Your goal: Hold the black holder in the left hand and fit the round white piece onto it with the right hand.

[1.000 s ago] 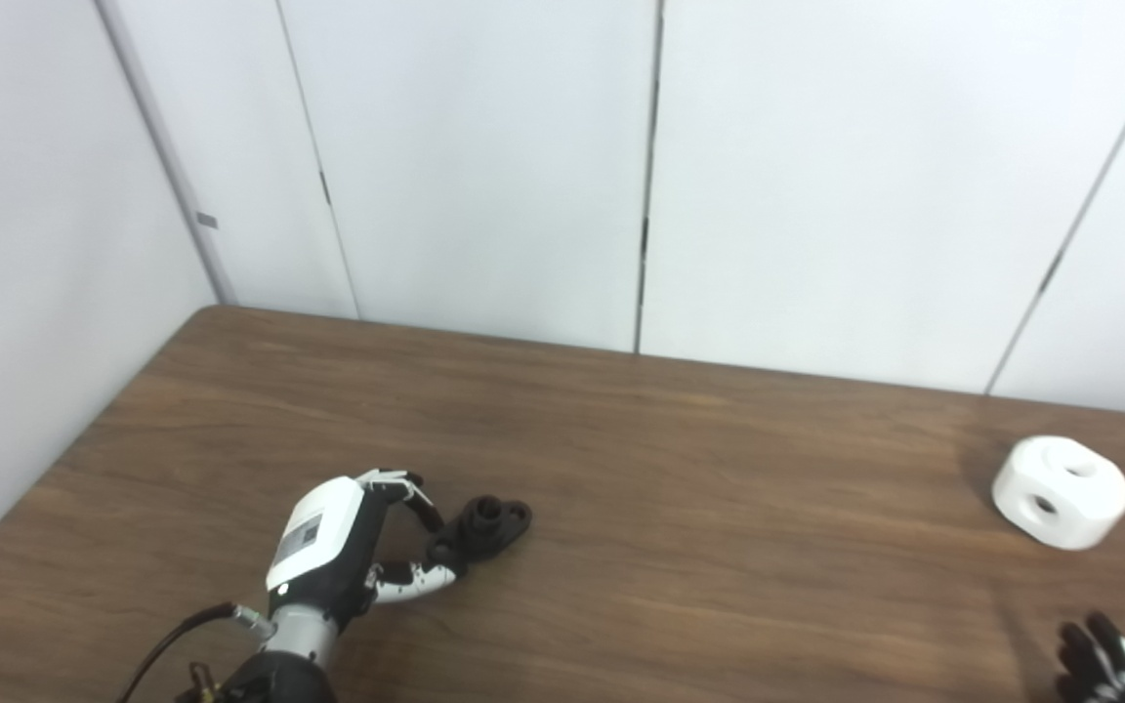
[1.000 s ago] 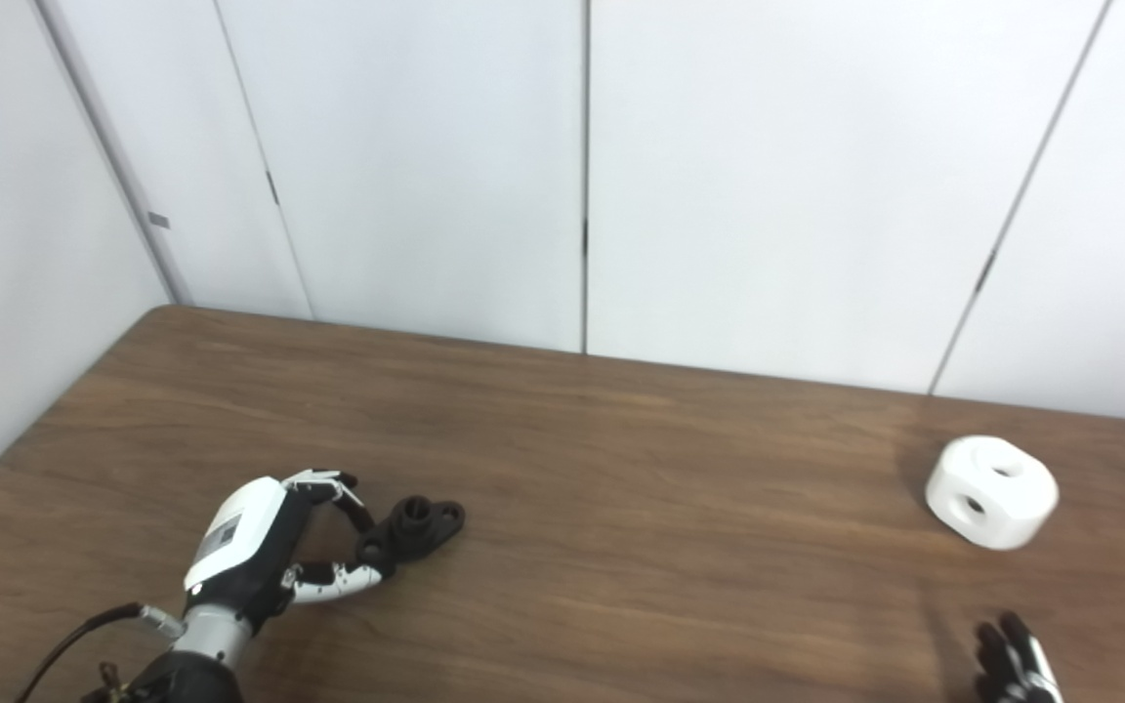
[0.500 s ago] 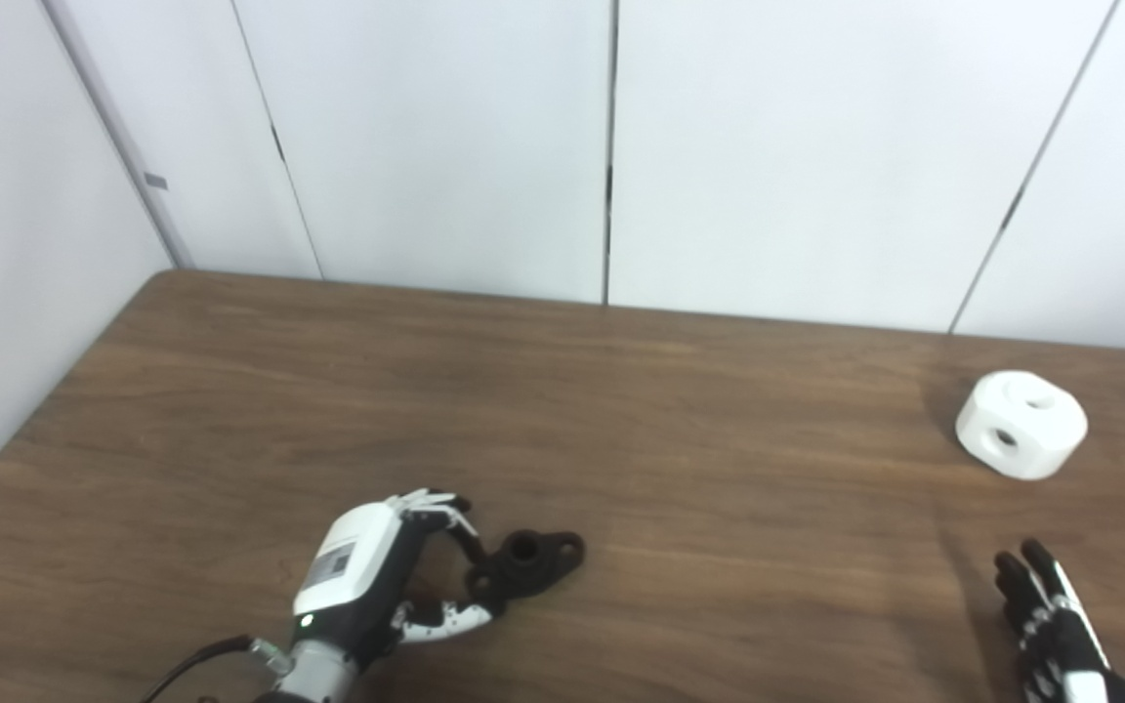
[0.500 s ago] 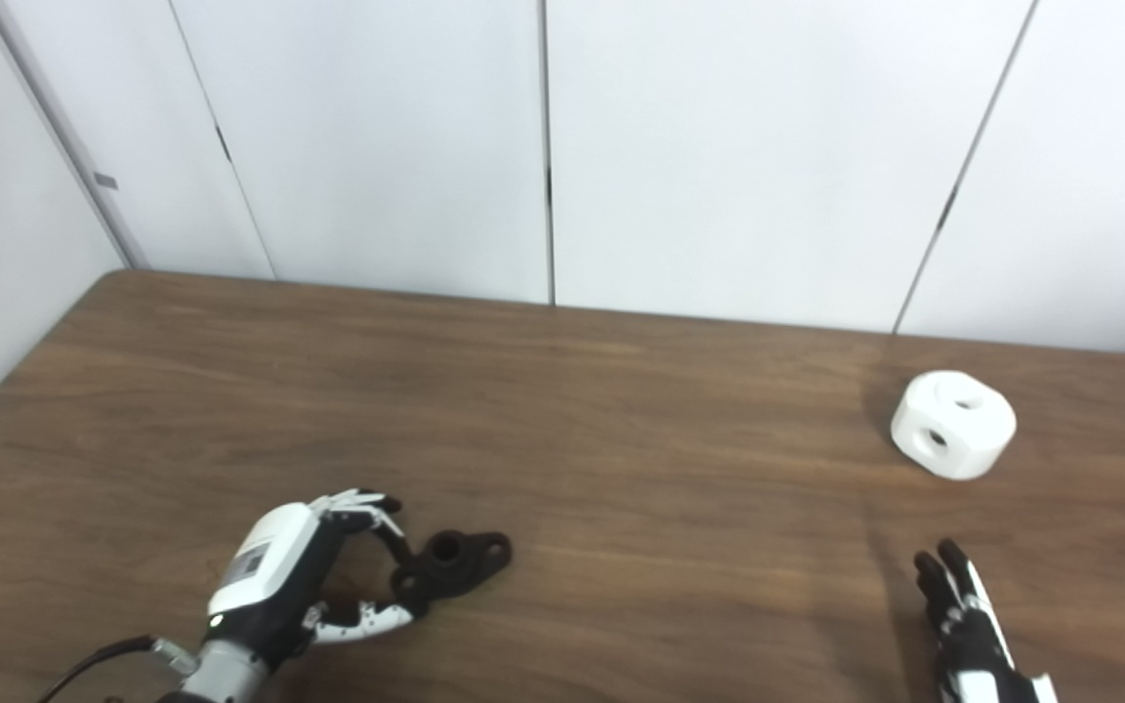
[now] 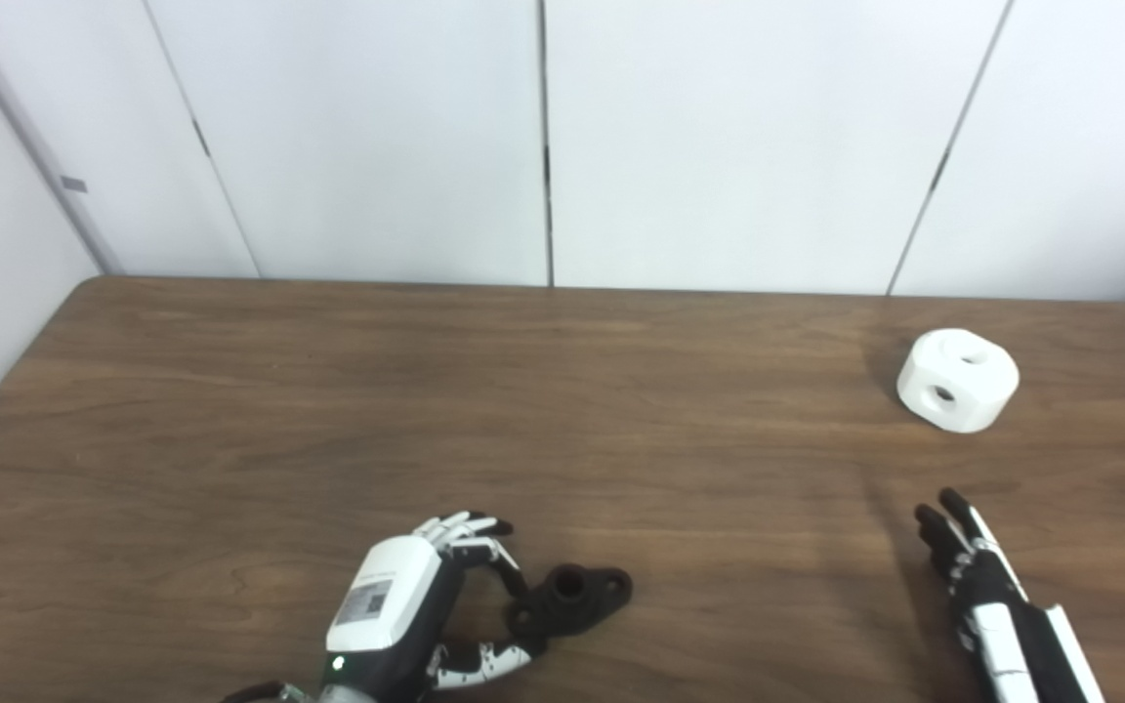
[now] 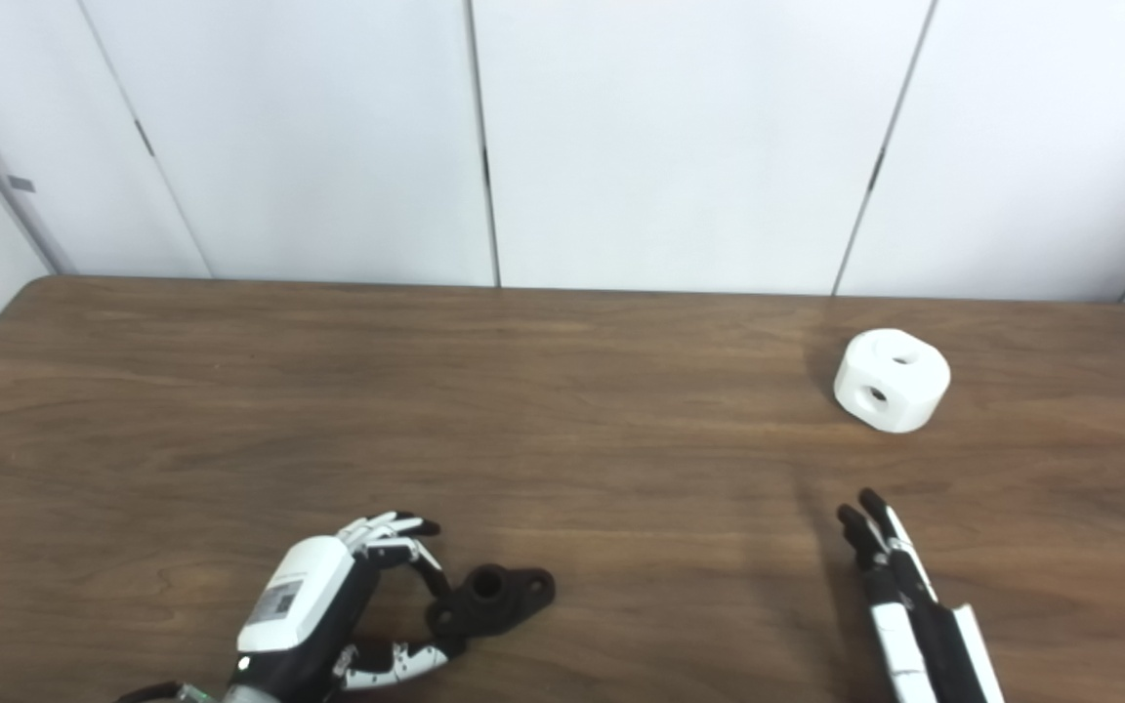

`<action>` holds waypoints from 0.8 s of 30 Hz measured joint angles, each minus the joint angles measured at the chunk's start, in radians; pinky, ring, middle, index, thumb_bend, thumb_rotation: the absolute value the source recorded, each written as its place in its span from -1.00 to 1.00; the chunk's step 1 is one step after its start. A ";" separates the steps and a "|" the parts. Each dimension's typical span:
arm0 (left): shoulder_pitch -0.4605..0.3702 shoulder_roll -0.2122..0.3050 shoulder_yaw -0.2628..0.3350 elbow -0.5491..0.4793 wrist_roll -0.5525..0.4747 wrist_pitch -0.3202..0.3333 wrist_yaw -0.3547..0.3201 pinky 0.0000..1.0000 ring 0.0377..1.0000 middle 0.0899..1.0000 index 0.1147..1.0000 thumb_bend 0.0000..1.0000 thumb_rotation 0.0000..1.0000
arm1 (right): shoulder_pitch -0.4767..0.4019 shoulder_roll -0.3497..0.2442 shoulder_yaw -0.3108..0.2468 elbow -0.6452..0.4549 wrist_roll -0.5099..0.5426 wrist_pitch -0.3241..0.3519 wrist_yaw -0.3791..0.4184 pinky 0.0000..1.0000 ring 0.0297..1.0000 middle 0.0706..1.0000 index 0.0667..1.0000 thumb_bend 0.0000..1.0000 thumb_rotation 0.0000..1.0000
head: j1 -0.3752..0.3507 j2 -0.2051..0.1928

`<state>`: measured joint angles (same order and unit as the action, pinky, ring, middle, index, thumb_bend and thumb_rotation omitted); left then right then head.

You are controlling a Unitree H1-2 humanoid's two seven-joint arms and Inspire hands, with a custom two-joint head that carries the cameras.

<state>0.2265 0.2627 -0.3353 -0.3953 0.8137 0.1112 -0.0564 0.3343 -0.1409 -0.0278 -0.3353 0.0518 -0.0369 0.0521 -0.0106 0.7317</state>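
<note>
A: Near the front edge of the wooden table [image 5: 328, 391], left of centre, lies the black holder [image 5: 572, 598], flat on the surface, its bore facing up. No trays, bins or other containers to log; both parts sit directly on the wood.

B: Left hand [image 5: 406, 615]?

A: Just beside the holder on its left. Fingers [image 5: 470, 532] curl over toward the holder's near-left end, thumb below them. The fingertips meet the holder's left lobe, but whether they actually clamp it I cannot tell; the contact is dark on dark in both views. The holder rests on the table, not lifted.

B: What is cut off?

A: The left wrist and arm run out of the bottom edge. The right hand [image 6: 899, 586] is only partly in frame: fingers straight, held close together, pointing away from the robot, the palm partly cropped. It holds nothing, and it is clear of the table.

B: White piece?

A: The round white piece [image 6: 892, 379] sits at the far right of the table, near the wall panels [image 5: 719, 137], one hole on top and one on its side. It is well apart from the holder and clearly beyond the right fingertips, with bare wood between.
</note>
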 measured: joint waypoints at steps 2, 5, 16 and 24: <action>-0.005 0.002 -0.004 0.004 0.012 -0.010 0.000 0.80 0.77 0.60 -0.16 0.03 -0.92 | 0.000 0.000 0.008 -0.001 -0.006 0.000 -0.005 0.97 0.90 0.82 0.90 0.17 0.88 | -0.011 0.000; -0.025 0.011 -0.007 0.027 0.030 -0.038 0.002 0.80 0.77 0.59 -0.16 0.03 -0.92 | 0.000 0.000 0.019 -0.002 -0.014 0.000 -0.014 0.97 0.91 0.82 0.90 0.17 0.89 | -0.029 0.000; -0.098 0.025 0.003 0.159 0.035 -0.171 0.071 0.68 0.67 0.51 -0.16 0.03 -0.92 | 0.002 0.000 0.038 -0.006 -0.024 0.000 -0.025 1.00 0.92 0.83 0.91 0.18 0.92 | -0.058 0.005; -0.119 0.037 0.019 0.242 0.012 -0.287 0.144 0.65 0.66 0.50 -0.15 0.03 -0.92 | 0.002 0.000 0.040 -0.006 -0.032 0.000 -0.026 1.00 0.92 0.83 0.90 0.23 0.94 | -0.101 0.012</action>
<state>0.1072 0.2993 -0.3167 -0.1530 0.8257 -0.1755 0.0872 0.3367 -0.1411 0.0123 -0.3413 0.0199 -0.0368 0.0262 -0.1119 0.7440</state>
